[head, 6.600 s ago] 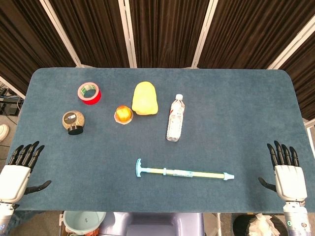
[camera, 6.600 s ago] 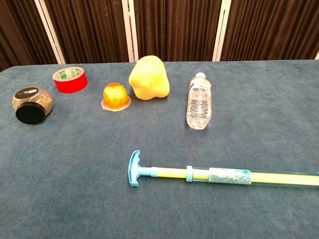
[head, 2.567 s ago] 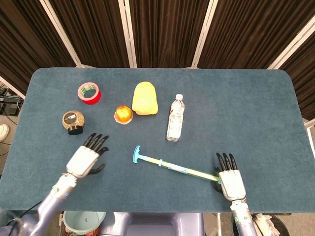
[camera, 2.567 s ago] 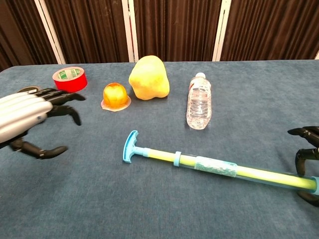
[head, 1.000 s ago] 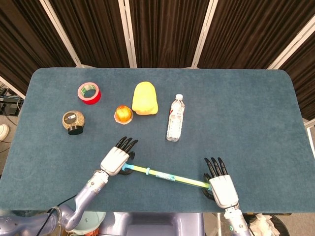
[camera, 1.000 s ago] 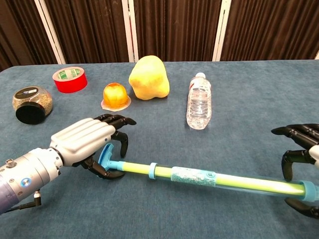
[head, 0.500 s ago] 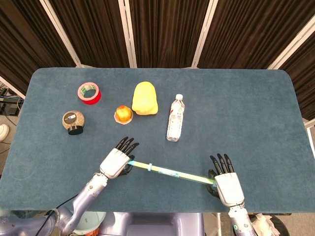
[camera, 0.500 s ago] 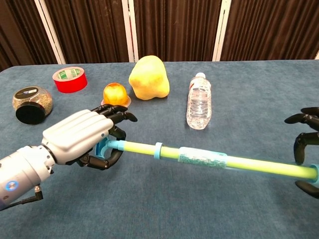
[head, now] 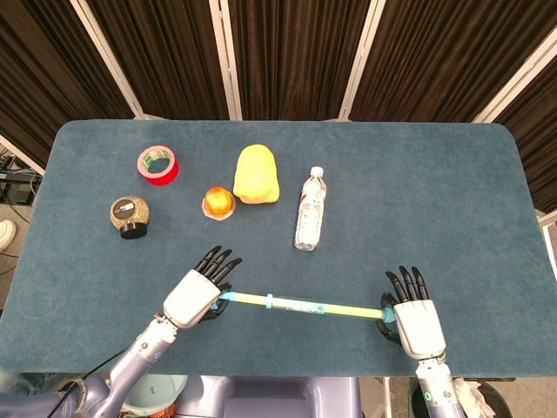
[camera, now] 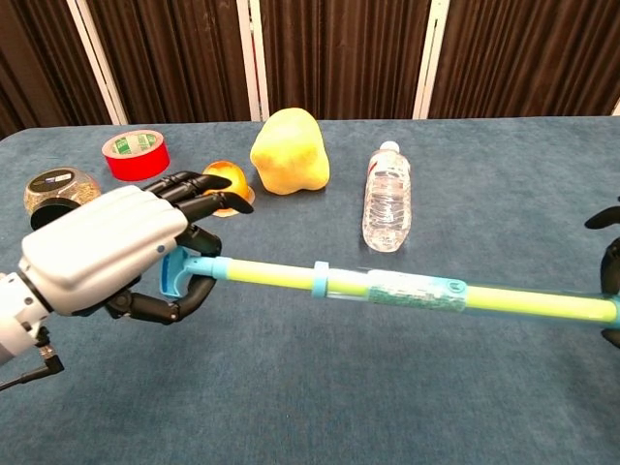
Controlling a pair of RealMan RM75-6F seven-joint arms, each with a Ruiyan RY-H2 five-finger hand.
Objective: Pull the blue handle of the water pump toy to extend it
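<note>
My left hand (camera: 102, 247) has its fingers curled around the blue handle (camera: 175, 272) of the water pump toy (camera: 407, 290); the chest view shows the T-shaped grip tucked under my palm, which the head view hides beneath the hand's white back. My right hand (head: 416, 320) holds the far end of the tube; the head view shows the whole hand over that end, while the chest view catches only dark fingertips at the frame's right edge. How tightly those fingers close I cannot tell.

The toy is held up above the near part of the table (head: 452, 200), its long axis running left to right, handle toward my left, nozzle end toward my right, almost parallel to the near edge.

Beyond it stands open blue cloth, then a lying water bottle (head: 308, 209), a yellow lump (head: 256, 174), an orange jelly cup (head: 218, 202), a dark-lidded jar (head: 130, 216) and a red tape roll (head: 157, 164). The right half of the table has bare surface; dark curtains (head: 296, 52) close the far side.
</note>
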